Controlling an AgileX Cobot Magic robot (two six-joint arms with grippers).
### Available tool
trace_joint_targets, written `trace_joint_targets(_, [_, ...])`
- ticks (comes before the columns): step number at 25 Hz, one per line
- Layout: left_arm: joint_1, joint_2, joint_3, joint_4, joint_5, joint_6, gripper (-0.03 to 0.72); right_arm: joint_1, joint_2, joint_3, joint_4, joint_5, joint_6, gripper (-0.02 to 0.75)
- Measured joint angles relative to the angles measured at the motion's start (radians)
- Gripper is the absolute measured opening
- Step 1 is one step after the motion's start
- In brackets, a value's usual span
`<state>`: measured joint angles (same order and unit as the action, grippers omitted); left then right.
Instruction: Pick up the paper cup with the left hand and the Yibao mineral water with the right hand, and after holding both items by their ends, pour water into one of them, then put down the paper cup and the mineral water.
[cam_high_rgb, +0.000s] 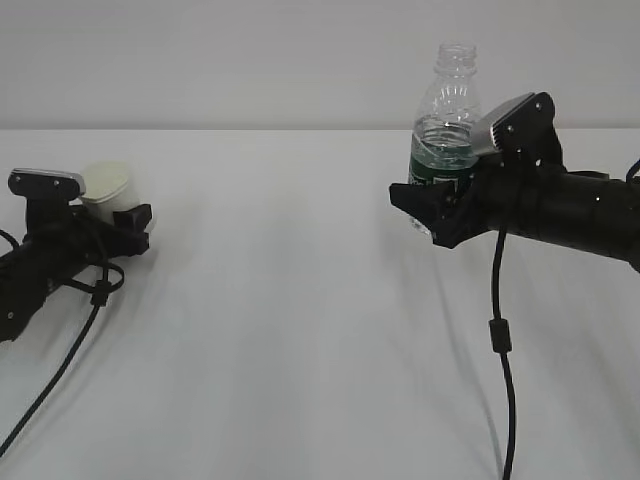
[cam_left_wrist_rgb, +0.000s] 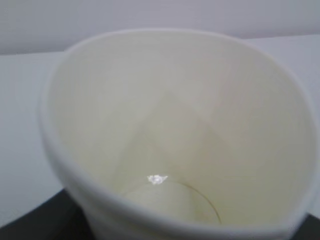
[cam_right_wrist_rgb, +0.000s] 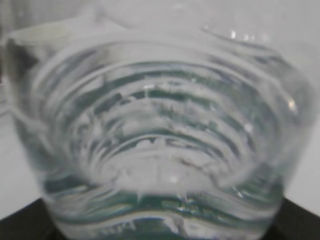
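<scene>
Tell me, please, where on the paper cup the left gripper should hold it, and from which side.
Grip the cup on its lower wall, from the side, as the left gripper sits now. The cup tapers, so its base fits between the fingers, and its open mouth stays clear for the bottle.

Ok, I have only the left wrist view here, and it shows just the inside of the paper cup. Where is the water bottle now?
Observer: The Yibao mineral water is far to the right of the paper cup. The right hand holds it upright.
Operator: Is the cap on it?
Observer: No, the threaded neck is bare and open.
Operator: And is my cup standing on the table?
Observer: It is low, close to the table, between the fingers of the left hand. I cannot tell whether it is lifted.
</scene>
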<state>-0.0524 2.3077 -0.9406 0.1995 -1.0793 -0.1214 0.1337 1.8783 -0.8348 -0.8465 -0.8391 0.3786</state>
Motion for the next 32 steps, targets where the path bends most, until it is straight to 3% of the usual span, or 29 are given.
trace_joint_targets(11, [0.0,-0.154,0.066,0.235,0.009,-0.122,0.466,0.0,0.0,0.0,-0.003,0.0,0.009,0.496])
trace_joint_targets(23, [0.0,-0.237,0.067,0.589,0.007,-0.323,0.463,0.0,0.0,0.0,-0.075,0.0,0.077,0.496])
trace_joint_targets(32, [0.0,-0.256,0.067,0.754,-0.035,-0.405,0.452,0.0,0.0,0.0,-0.125,-0.004,0.112,0.496])
